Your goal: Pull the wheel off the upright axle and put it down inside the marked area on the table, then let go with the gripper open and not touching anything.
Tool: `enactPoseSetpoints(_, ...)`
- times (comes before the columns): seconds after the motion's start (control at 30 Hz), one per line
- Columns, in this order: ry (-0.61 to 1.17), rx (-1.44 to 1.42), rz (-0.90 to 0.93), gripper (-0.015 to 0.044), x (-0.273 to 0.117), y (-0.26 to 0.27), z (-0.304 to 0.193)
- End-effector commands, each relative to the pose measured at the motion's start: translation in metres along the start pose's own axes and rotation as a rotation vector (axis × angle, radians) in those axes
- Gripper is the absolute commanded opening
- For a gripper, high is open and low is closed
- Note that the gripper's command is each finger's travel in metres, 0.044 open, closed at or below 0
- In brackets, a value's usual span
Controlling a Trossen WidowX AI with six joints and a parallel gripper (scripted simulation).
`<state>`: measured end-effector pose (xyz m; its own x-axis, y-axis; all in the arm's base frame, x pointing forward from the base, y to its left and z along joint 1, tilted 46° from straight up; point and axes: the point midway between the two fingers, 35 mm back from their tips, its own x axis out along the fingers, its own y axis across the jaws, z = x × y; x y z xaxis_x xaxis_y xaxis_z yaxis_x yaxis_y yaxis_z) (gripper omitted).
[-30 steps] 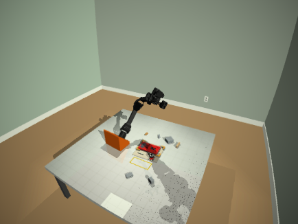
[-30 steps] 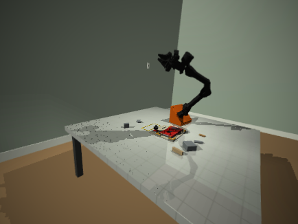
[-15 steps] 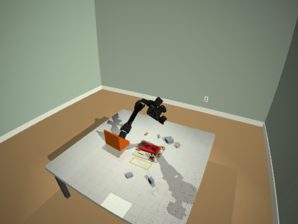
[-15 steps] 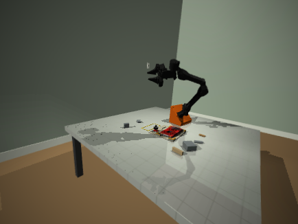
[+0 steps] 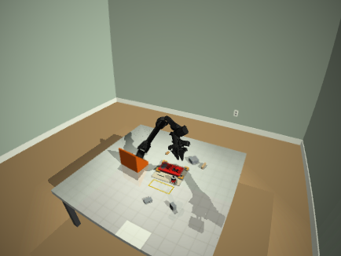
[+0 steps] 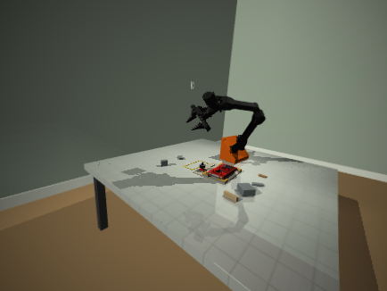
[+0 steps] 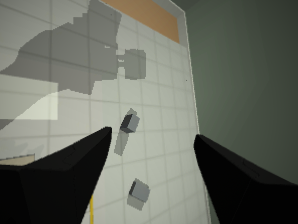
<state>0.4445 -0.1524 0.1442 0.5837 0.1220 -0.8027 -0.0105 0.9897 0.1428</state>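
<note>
Two fingers at the end of me, black and tapered: my gripper [image 5: 179, 159] [image 6: 189, 126] [image 7: 153, 136] is parted, released, with nothing between the tips. I hang above the pale grey gridded table [image 5: 94, 184] [image 6: 290, 214] [image 7: 165, 90], touching nothing.

Bearings from the top view, clock centred on the red rectangular block [image 5: 172, 169] [image 6: 224, 170], which has darker parts on it and orange-yellow bits at its corners. At 6 o'clock, just beside it, a small dark wheel [image 5: 174, 179] [image 6: 201, 165]; it looks to be up on its axle, though too small to be sure of the fit. It is outside the marked area. At 11, a small orange-tan piece [image 5: 167, 153] [image 6: 262, 176]. At 7, near, the yellow-outlined rectangle [image 5: 159, 189] [image 6: 191, 163] [image 7: 91, 210], the marked area. At 2, a larger grey block [image 5: 192, 159] [image 6: 246, 189]; at 3, a tan oblong block [image 5: 203, 166] [image 6: 231, 196].

Farther off, two small grey blocks [image 5: 147, 200] [image 6: 164, 162] [image 7: 130, 123], at 6 and 7. Between 9 and 10, the bright orange angular mount [image 5: 133, 160] [image 6: 229, 149] by my arm's foot. Farthest, 2 o'clock: a white wall socket [image 5: 236, 113] [image 6: 192, 85].
</note>
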Motion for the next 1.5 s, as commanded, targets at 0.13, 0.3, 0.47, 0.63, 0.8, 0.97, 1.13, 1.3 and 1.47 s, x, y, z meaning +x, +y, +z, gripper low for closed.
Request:
enactPoseSetpoints(0.13, 0.224, -0.028, 0.245, 0.03, 0.034, 0.05, -0.052)
enactPoseSetpoints(0.3, 0.374, -0.022, 0.424, 0.03, 0.045, 0.087, -0.087)
enactPoseSetpoints(0.47, 0.512, 0.008, 0.598, 0.03, 0.047, 0.121, -0.117)
enactPoseSetpoints(0.63, 0.575, 0.032, 0.681, 0.03, 0.046, 0.137, -0.129)
enactPoseSetpoints(0.8, 0.575, 0.032, 0.681, 0.03, 0.05, 0.133, -0.128)
enactPoseSetpoints(0.97, 0.575, 0.032, 0.68, 0.03, 0.053, 0.129, -0.131)
enactPoseSetpoints(1.13, 0.575, 0.032, 0.679, 0.03, 0.065, 0.14, -0.139)
enactPoseSetpoints(1.3, 0.575, 0.032, 0.68, 0.03, 0.084, 0.158, -0.153)
enactPoseSetpoints(1.47, 0.574, 0.032, 0.683, 0.03, 0.096, 0.174, -0.165)
